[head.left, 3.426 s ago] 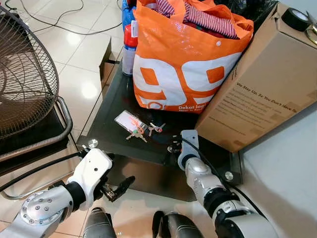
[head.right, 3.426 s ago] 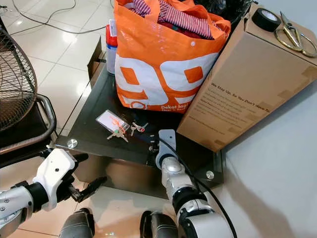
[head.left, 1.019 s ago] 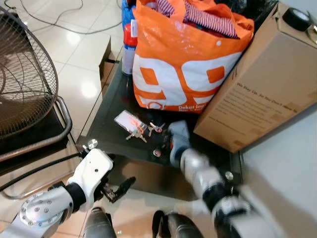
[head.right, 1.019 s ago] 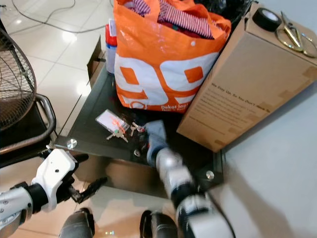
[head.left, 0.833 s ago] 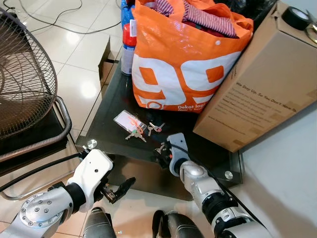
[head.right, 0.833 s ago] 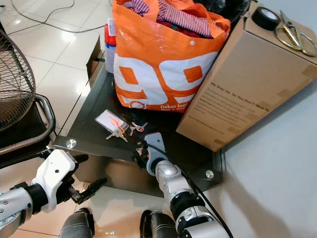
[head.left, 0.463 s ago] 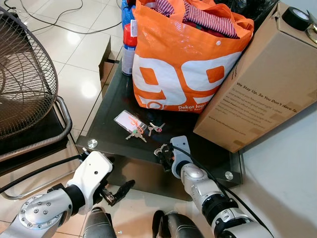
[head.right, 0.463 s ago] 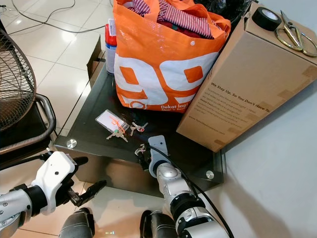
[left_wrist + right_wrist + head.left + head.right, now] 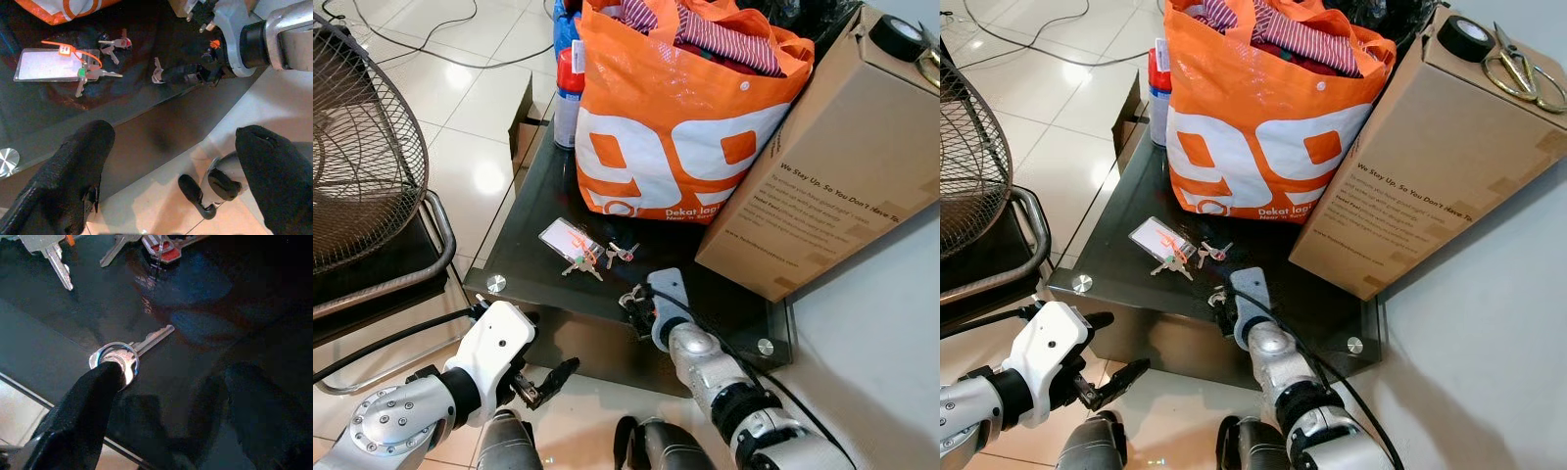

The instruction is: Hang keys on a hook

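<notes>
The right gripper [image 9: 632,301] was positioned low over the near edge of a dark glass table [image 9: 536,257], at lower centre of the left eye view. In the right wrist view its two black fingers [image 9: 85,404] stood apart, with one fingertip touching the ring of a single silver key [image 9: 128,354] that lay flat on the glass; the other finger was clear of the key, and nothing was clamped between them.

A second bunch of keys [image 9: 581,262], attached to a clear card tag [image 9: 565,238] with an orange tie, lay flat on the table up and to the left of the right gripper, near the frame centre. A small key with a red head [image 9: 624,251] lay just beside that bunch, to its right.

The left gripper [image 9: 546,378] hung below the table edge at lower left of the left eye view, over the tiled floor [image 9: 470,176]. Its fingers [image 9: 68,171] were spread wide and held nothing.

An orange shopping bag [image 9: 675,122] full of clothing stood at the back of the table, upper centre. A large cardboard box [image 9: 822,166] leaned at upper right, with a roll of black tape [image 9: 1467,37] and scissors [image 9: 1520,69] on top. A wire fan guard [image 9: 362,147] occupied the upper left.
</notes>
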You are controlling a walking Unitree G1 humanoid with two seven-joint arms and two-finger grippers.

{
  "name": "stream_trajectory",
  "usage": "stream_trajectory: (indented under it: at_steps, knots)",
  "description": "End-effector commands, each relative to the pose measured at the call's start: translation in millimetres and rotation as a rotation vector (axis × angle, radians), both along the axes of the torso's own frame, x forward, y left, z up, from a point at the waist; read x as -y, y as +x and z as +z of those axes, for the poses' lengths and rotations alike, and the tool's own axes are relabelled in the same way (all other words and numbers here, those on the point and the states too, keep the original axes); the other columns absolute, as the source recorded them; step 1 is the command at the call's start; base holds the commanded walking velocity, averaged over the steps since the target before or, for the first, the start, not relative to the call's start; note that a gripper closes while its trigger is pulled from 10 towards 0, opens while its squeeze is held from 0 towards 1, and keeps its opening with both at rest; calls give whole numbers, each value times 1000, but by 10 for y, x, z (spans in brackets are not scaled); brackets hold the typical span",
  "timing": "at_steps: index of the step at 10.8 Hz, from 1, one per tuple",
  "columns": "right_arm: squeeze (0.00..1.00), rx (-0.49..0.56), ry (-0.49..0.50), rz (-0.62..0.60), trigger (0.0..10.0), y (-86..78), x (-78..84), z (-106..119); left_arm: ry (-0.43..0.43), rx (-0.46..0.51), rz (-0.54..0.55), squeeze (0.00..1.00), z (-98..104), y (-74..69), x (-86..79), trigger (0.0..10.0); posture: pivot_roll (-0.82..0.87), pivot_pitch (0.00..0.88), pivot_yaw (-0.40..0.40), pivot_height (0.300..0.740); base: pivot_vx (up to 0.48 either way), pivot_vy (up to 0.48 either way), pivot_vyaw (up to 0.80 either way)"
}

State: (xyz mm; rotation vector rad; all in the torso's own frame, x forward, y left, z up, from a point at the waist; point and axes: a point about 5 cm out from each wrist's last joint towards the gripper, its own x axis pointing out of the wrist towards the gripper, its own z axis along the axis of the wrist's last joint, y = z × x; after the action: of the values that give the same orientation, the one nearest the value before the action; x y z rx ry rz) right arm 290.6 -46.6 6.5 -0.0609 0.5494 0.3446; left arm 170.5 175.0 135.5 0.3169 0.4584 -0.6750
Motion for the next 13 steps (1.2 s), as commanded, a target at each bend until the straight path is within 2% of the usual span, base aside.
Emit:
stream_trajectory:
  at_steps: [1,2,3,4,5,8,9,10,11,12,13]
  knots:
    - [0,-58,-26,32,10000,-81,-95,-76,-6,-5,-12,90,-2,-20,26,10000,78,192,-204,740,0,0,0]
    - [0,-57,-61,32,10000,-59,25,-96,-5,-4,-12,90,-4,-20,24,10000,76,189,-204,740,0,0,0]
    - [0,-59,-128,27,10000,-14,271,-121,-5,-3,-12,90,-8,-17,27,10000,75,186,-203,740,0,0,0]
    - [0,-73,-158,41,10000,-15,344,-141,-6,-3,-12,90,-9,-17,28,10000,75,186,-203,740,0,0,0]
    - [0,-99,-202,43,10000,-23,548,-179,-7,-2,-13,86,-11,-11,29,10000,73,183,-202,740,0,0,0]
    - [0,-129,-247,17,10000,-41,762,-202,-8,-1,-16,86,-8,-1,30,10000,73,184,-197,740,0,0,0]
    - [0,-135,-243,30,10000,-56,762,-209,-9,-3,-18,86,-8,-3,30,10000,73,187,-196,740,0,0,0]
    - [0,-87,-184,2,10000,-14,736,-141,-9,-4,-19,86,-7,-2,28,10000,75,187,-195,740,0,0,0]
    - [361,-35,-156,-6,10000,37,714,-57,-8,-2,-19,82,-3,3,24,10000,75,186,-194,740,0,0,0]
    - [1000,3,-143,-16,10000,68,704,7,-8,-1,-19,86,-1,6,23,10000,75,186,-193,740,0,0,0]
    - [1000,60,-163,-42,10000,115,708,84,-8,-1,-19,90,-1,9,26,10000,74,186,-193,740,0,0,0]
